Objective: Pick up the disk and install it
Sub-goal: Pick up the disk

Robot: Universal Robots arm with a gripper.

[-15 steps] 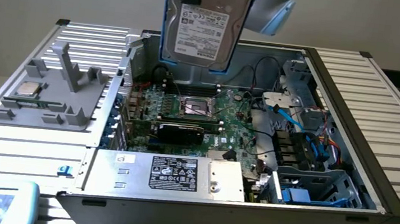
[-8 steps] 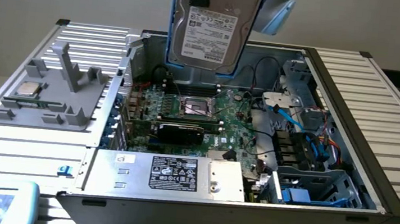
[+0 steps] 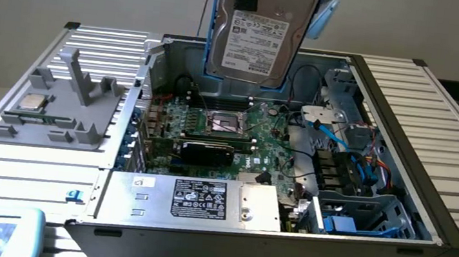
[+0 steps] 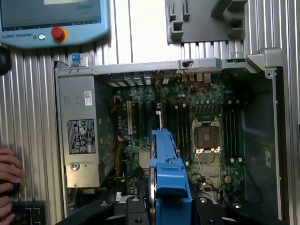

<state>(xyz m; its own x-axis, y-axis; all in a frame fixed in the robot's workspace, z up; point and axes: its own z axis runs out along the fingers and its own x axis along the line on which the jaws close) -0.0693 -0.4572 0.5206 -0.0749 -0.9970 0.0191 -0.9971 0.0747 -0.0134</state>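
From the exterior view, the disk (image 3: pixel 258 31), a flat silver-grey hard drive with a white printed label framed by a bright blue plastic carrier, hung upright in the air above the far side of the open black-and-grey computer case (image 3: pixel 225 248), well clear of everything inside (its top ran past the picture's edge). The case lay on a slatted aluminium table (image 3: pixel 428 93). Inside it, a green motherboard (image 3: pixel 275 150) covered the floor. A silver power-supply box (image 3: pixel 195 199) sat along the near wall, and a second blue-framed drive unit (image 3: pixel 348 224) lay in the near corner on the exterior view's right. On the table, beside the case's wall on the exterior view's left, stood a grey plastic fixture (image 3: pixel 68 104) carrying a small square silver processor chip (image 3: pixel 32 101).

From the wrist view, the black claw (image 4: pixel 168 208) was clenched on the disk, one finger against each side of the blue carrier, seen edge-on over the motherboard. A light-blue teach pendant (image 4: pixel 51 21) lay on the table beside the case's power-supply end, and a person's hand (image 4: pixel 7 180) lay near that same end.
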